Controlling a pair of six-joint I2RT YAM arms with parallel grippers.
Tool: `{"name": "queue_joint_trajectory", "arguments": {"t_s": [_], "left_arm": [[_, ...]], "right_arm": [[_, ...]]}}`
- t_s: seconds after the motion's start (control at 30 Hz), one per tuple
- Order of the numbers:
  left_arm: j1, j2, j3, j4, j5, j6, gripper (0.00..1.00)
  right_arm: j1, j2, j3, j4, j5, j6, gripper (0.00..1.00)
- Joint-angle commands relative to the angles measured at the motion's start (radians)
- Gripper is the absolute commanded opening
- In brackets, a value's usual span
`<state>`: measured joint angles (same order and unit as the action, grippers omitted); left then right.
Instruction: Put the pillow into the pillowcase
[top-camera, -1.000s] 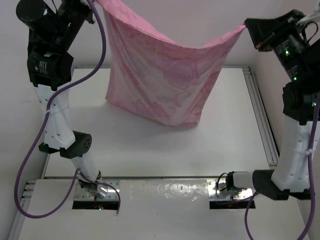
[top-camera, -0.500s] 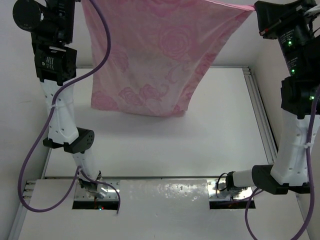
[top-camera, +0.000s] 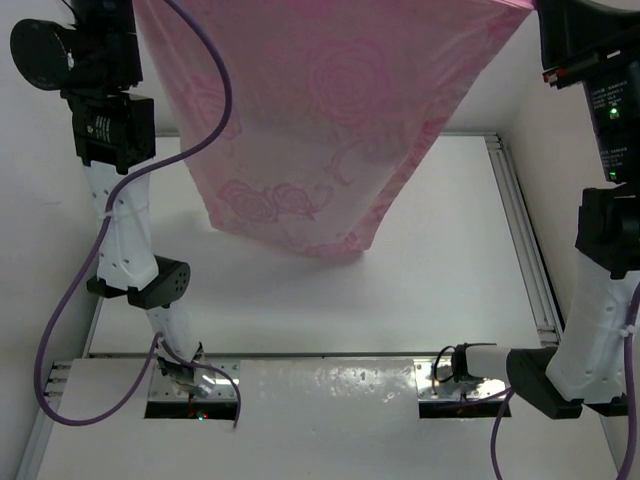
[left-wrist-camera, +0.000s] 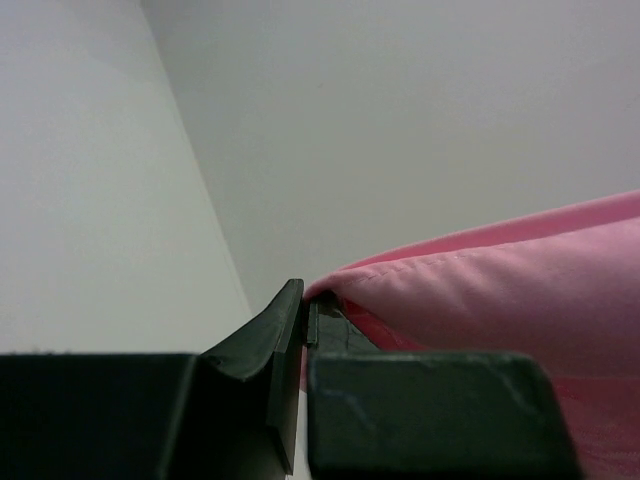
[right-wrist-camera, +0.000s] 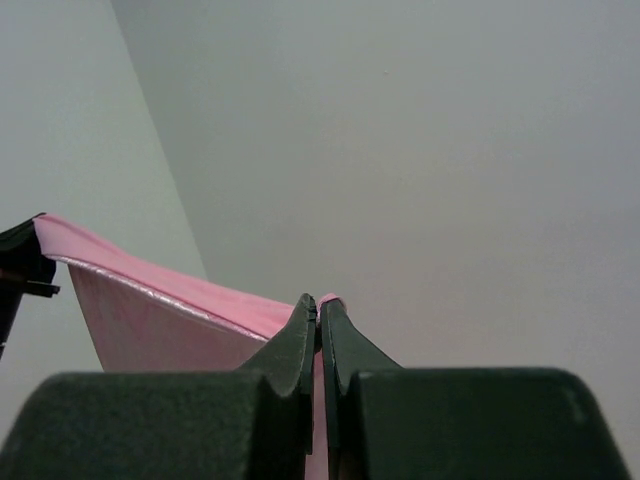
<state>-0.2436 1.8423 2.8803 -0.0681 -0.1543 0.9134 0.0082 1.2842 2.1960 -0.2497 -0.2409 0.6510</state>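
Observation:
The pink satin pillowcase (top-camera: 320, 120) hangs in the air above the white table (top-camera: 460, 280), stretched between both arms, its lower hem clear of the surface. My left gripper (left-wrist-camera: 305, 300) is shut on one top corner of the pillowcase (left-wrist-camera: 500, 290). My right gripper (right-wrist-camera: 320, 305) is shut on the other top corner, with the pink fabric (right-wrist-camera: 170, 310) running off to the left. In the top view both sets of fingertips are beyond the upper edge. The cream pillow does not show in any view; I cannot tell if it is inside the pillowcase.
A metal rail (top-camera: 525, 240) runs along the table's right edge. The arm bases (top-camera: 190, 380) sit on plates at the near edge. Purple cables (top-camera: 70, 300) hang from both arms. Grey walls stand behind and beside the table.
Both arms have risen and spread apart, pulling the pillowcase's top edge taut and out of the top view. The hanging fabric has swung nearer the camera and looks larger.

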Motion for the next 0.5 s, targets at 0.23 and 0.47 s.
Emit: {"name": "queue_joint_trajectory", "arguments": {"t_s": [0.23,0.47], "left_arm": [[0.036,-0.104,-0.246,-0.033,-0.162,-0.005,0.0],[0.078,0.0,-0.564,0.008,-0.16,-0.071,0.0]], "right_arm": [[-0.027,0.216,0.001,-0.066,0.094,0.022,0.0],[0.024,0.365,-0.145,-0.112,0.182,0.039,0.0]]}}
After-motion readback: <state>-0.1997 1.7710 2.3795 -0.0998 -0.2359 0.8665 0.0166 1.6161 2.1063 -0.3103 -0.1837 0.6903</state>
